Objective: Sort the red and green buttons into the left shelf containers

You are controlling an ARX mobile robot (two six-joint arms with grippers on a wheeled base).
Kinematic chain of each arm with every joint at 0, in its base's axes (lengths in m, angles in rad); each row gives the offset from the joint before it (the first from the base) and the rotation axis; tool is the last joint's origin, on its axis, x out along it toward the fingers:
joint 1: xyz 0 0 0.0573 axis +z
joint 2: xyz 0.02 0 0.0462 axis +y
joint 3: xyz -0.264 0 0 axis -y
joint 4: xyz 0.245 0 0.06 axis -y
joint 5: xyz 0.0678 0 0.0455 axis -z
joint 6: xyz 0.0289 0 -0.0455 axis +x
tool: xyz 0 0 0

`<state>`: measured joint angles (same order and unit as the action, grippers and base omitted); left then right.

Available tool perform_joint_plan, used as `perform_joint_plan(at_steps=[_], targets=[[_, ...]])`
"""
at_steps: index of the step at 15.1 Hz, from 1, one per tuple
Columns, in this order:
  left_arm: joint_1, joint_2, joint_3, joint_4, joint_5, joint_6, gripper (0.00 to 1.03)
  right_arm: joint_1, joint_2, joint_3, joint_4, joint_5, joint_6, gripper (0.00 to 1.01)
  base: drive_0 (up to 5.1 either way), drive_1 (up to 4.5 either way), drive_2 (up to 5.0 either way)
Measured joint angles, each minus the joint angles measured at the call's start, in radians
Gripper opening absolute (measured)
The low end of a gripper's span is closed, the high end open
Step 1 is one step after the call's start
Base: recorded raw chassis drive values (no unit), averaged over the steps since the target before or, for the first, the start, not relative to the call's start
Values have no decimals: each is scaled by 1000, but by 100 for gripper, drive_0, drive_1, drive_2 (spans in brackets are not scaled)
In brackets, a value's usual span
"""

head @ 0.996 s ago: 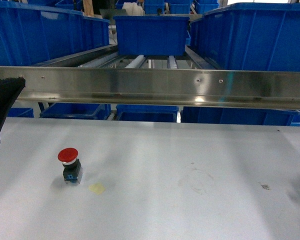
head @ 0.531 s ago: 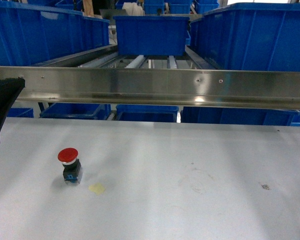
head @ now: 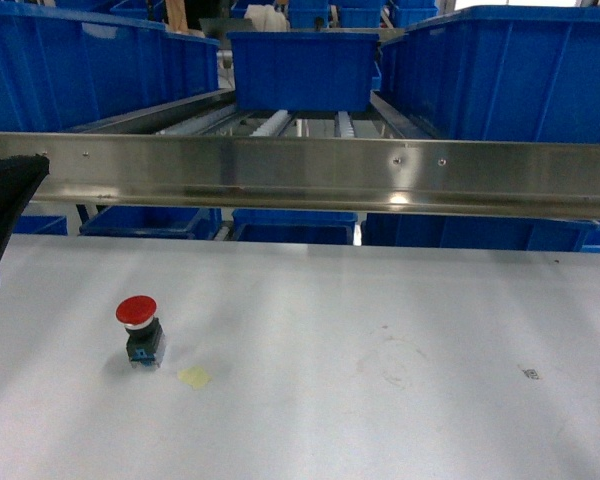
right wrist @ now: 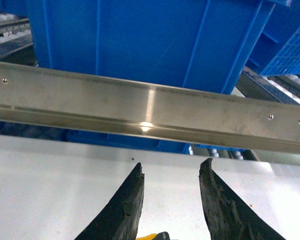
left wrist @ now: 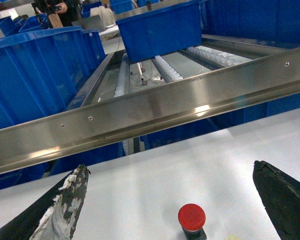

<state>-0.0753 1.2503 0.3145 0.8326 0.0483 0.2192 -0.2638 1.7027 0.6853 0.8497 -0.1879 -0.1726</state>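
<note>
the red button (head: 139, 329) stands upright on the white table (head: 380, 400), left of centre, clear of the left gripper's (left wrist: 175, 200) wide-spread fingers, while the right gripper (right wrist: 171, 175) hangs part-open, holding something yellow.

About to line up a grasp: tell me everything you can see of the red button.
The red button stands upright on the white table, left of centre: round red mushroom cap, silver collar, black-and-blue block base. Nothing touches it; a yellowish scrap lies just beside it. The left gripper is open, the button clear of its fingers.
</note>
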Motion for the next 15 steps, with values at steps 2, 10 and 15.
perform_joint_plan(at_steps=[2, 10, 15], targets=[[0, 0, 0, 0, 0, 0, 98, -20, -31, -25, -11, -12, 0, 30, 0, 0, 0], [19, 458, 129, 287, -51, 120, 98, -18, -31, -27, 3, -2, -5, 30, 0, 0, 0], [63, 714, 216, 315, -109, -54, 98, -18, -30, -27, 3, -2, -5, 30, 0, 0, 0]])
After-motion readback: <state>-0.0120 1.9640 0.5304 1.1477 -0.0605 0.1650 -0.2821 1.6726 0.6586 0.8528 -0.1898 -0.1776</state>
